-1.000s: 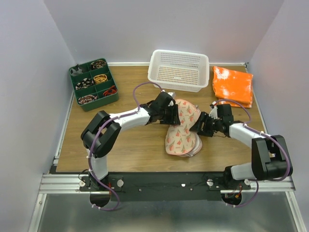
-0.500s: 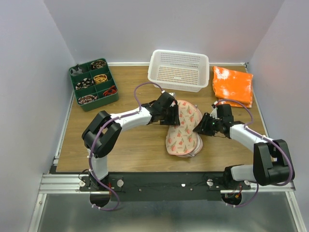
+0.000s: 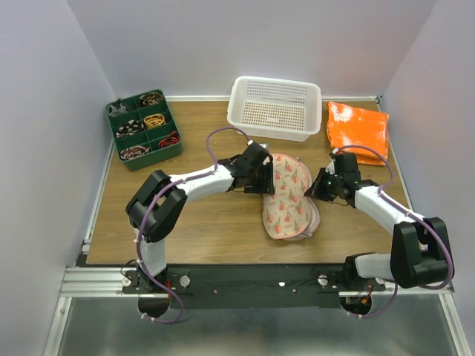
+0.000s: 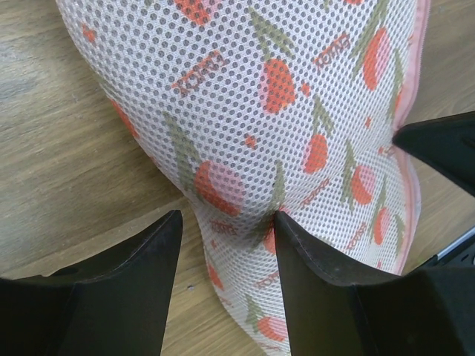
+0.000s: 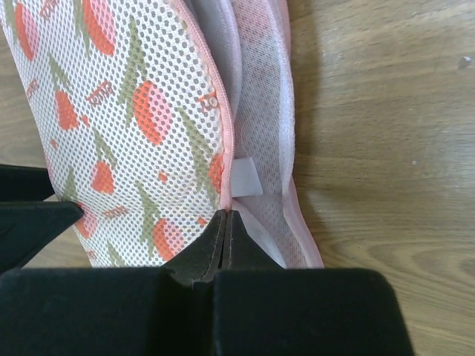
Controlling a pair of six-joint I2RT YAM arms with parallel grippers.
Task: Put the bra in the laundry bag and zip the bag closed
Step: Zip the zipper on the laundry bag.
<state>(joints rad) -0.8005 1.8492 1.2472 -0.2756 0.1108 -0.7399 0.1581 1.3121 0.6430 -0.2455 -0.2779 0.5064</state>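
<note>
The laundry bag (image 3: 289, 194) lies mid-table, pale pink mesh with a red fruit print. My left gripper (image 3: 266, 180) stands open at its left side. In the left wrist view the bag (image 4: 297, 89) narrows between the left gripper's (image 4: 227, 219) fingers: the right finger presses the mesh, the left rests over bare wood. My right gripper (image 3: 313, 191) sits at the bag's right edge. In the right wrist view the right gripper (image 5: 225, 215) is shut on the pink zipper rim of the bag (image 5: 111, 111), just below a white tab (image 5: 247, 178). The bra is hidden.
A white perforated basket (image 3: 274, 107) stands at the back centre. An orange-and-white folded cloth (image 3: 358, 132) lies at the back right. A green compartment tray (image 3: 142, 130) of small items sits at the back left. Walls close in on both sides.
My right gripper has gone from open to shut at the bag's right rim. The bag's lower half has swung to the right. The left gripper has barely moved.
</note>
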